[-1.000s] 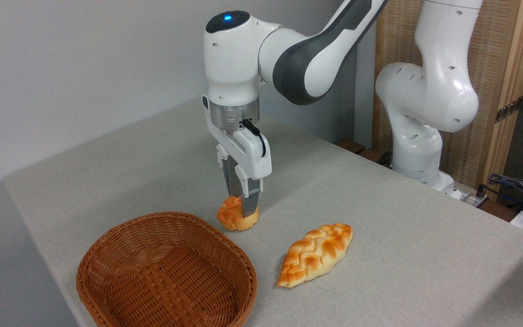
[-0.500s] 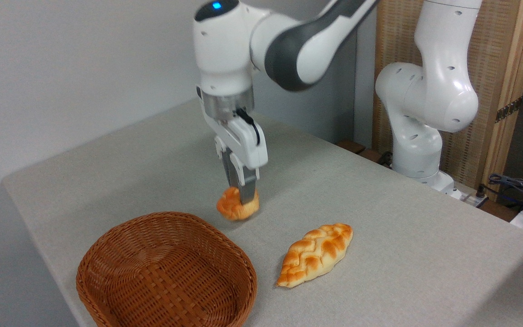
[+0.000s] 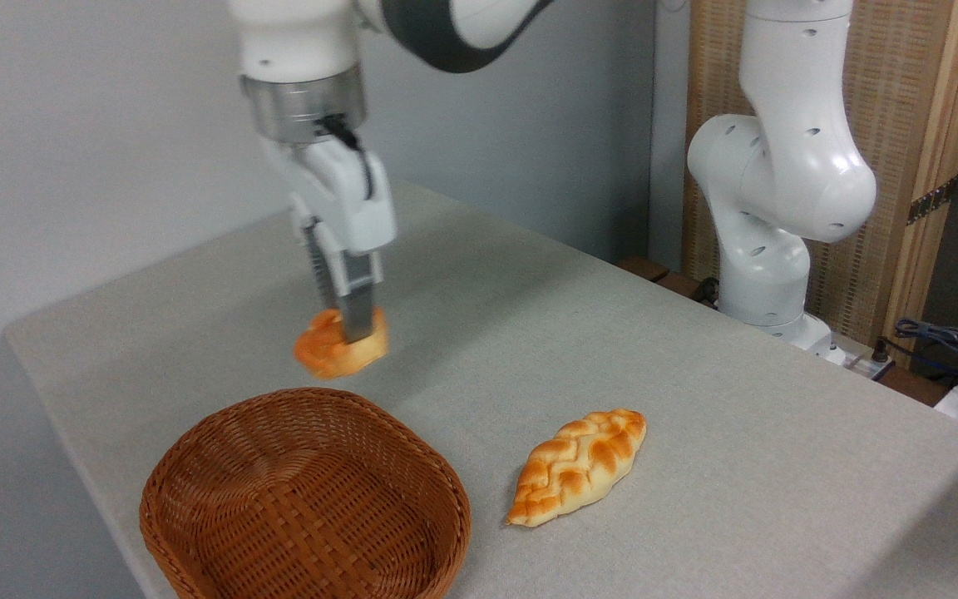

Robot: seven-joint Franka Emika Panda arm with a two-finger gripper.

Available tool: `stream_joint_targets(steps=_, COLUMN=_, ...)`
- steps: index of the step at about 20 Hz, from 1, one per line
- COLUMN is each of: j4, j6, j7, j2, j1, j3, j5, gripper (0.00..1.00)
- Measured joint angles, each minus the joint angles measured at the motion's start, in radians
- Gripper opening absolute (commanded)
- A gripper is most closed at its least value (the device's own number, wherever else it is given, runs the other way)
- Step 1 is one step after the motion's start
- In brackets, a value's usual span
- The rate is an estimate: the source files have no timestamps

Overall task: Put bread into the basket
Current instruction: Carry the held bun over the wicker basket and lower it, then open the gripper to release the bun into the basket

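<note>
A: Starting at the left, what sits nearest the camera?

B: Nearest is the basket (image 3: 304,497), a shallow oval of reddish-brown wicker at the front edge of the pale grey surface (image 3: 695,416). Nothing lies inside it.

A: Where is the bread, measured from the basket?

B: The bread (image 3: 340,344), a small orange bun with a knotted top, hangs in the air above and just behind the basket's far rim, close to its middle. It is lifted clear of the surface and slightly blurred.

A: What holds it?

B: The hand (image 3: 346,329) of a white robot arm reaches straight down, its two grey fingers (image 3: 356,308) clamped on the bun, one showing across the bun's front. The arm's wrist rises out of the top of the frame above the basket's left half.

A: And to the right of the basket?

B: Just beside the basket's right rim, though not touching it, a longer, paler braided loaf (image 3: 579,466) lies flat on the surface, leaf-shaped, with its tip pointing down and to the left. Well beyond the basket, at the far right, the arm's white base (image 3: 770,249) stands beside the surface's edge, in front of a woven wooden-framed screen (image 3: 903,166). Some cables (image 3: 945,341) lie at the right border.
</note>
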Motion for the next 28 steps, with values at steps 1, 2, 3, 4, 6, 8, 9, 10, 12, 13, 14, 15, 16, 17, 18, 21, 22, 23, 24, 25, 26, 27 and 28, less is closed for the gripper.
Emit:
stream_joint_targets(steps=1, j4=0.043, j6=0.000, j7=0.000, j2=0.043, j1=-0.001, j3=0.000, j5=0.004, gripper=0.61)
stream_joint_targets(steps=2, j4=0.079, j6=0.001, j7=0.000, j2=0.085, j1=-0.001, j3=0.000, j5=0.017, gripper=0.92)
stream_joint_targets(steps=3, j4=0.108, j6=0.007, j7=0.000, j2=0.124, j1=-0.001, j3=-0.001, j5=0.037, gripper=1.00)
stream_joint_targets(steps=4, j4=0.128, j6=0.023, j7=0.001, j2=0.156, j1=-0.002, j3=-0.004, j5=0.061, gripper=1.00)
stream_joint_targets(steps=6, j4=0.151, j6=0.072, j7=0.001, j2=0.204, j1=-0.004, j3=-0.007, j5=0.105, gripper=1.00)
stream_joint_targets(steps=8, j4=0.158, j6=0.120, j7=0.000, j2=0.232, j1=-0.009, j3=-0.009, j5=0.119, gripper=1.00)
stream_joint_targets(steps=9, j4=0.160, j6=0.137, j7=0.000, j2=0.242, j1=-0.011, j3=-0.009, j5=0.123, gripper=1.00)
stream_joint_targets(steps=10, j4=0.161, j6=0.143, j7=0.000, j2=0.246, j1=-0.011, j3=-0.009, j5=0.124, gripper=1.00)
stream_joint_targets(steps=12, j4=0.163, j6=0.149, j7=0.000, j2=0.252, j1=-0.012, j3=-0.009, j5=0.125, gripper=1.00)
stream_joint_targets(steps=13, j4=0.164, j6=0.150, j7=0.000, j2=0.253, j1=-0.012, j3=-0.009, j5=0.125, gripper=1.00)
stream_joint_targets(steps=14, j4=0.164, j6=0.150, j7=0.000, j2=0.253, j1=-0.012, j3=-0.009, j5=0.125, gripper=1.00)
stream_joint_targets(steps=15, j4=0.166, j6=0.150, j7=0.000, j2=0.253, j1=-0.012, j3=-0.009, j5=0.125, gripper=1.00)
stream_joint_targets(steps=16, j4=0.167, j6=0.150, j7=0.000, j2=0.253, j1=-0.012, j3=-0.009, j5=0.125, gripper=1.00)
stream_joint_targets(steps=17, j4=0.168, j6=0.150, j7=0.000, j2=0.253, j1=-0.012, j3=-0.009, j5=0.125, gripper=1.00)
stream_joint_targets(steps=18, j4=0.169, j6=0.150, j7=0.000, j2=0.253, j1=-0.012, j3=-0.009, j5=0.125, gripper=1.00)
stream_joint_targets(steps=21, j4=0.171, j6=0.150, j7=0.000, j2=0.253, j1=-0.012, j3=-0.009, j5=0.125, gripper=1.00)
stream_joint_targets(steps=22, j4=0.171, j6=0.150, j7=0.000, j2=0.253, j1=-0.012, j3=-0.009, j5=0.125, gripper=1.00)
stream_joint_targets(steps=23, j4=0.172, j6=0.150, j7=0.000, j2=0.253, j1=-0.012, j3=-0.009, j5=0.125, gripper=1.00)
stream_joint_targets(steps=24, j4=0.172, j6=0.150, j7=0.000, j2=0.253, j1=-0.012, j3=-0.009, j5=0.125, gripper=1.00)
stream_joint_targets(steps=25, j4=0.173, j6=0.150, j7=0.000, j2=0.253, j1=-0.012, j3=-0.009, j5=0.125, gripper=1.00)
stream_joint_targets(steps=26, j4=0.173, j6=0.150, j7=0.000, j2=0.253, j1=-0.012, j3=-0.009, j5=0.125, gripper=1.00)
stream_joint_targets(steps=27, j4=0.174, j6=0.150, j7=0.000, j2=0.253, j1=-0.012, j3=-0.009, j5=0.125, gripper=1.00)
stream_joint_targets(steps=28, j4=0.175, j6=0.150, j7=0.000, j2=0.253, j1=-0.012, j3=-0.009, j5=0.125, gripper=1.00)
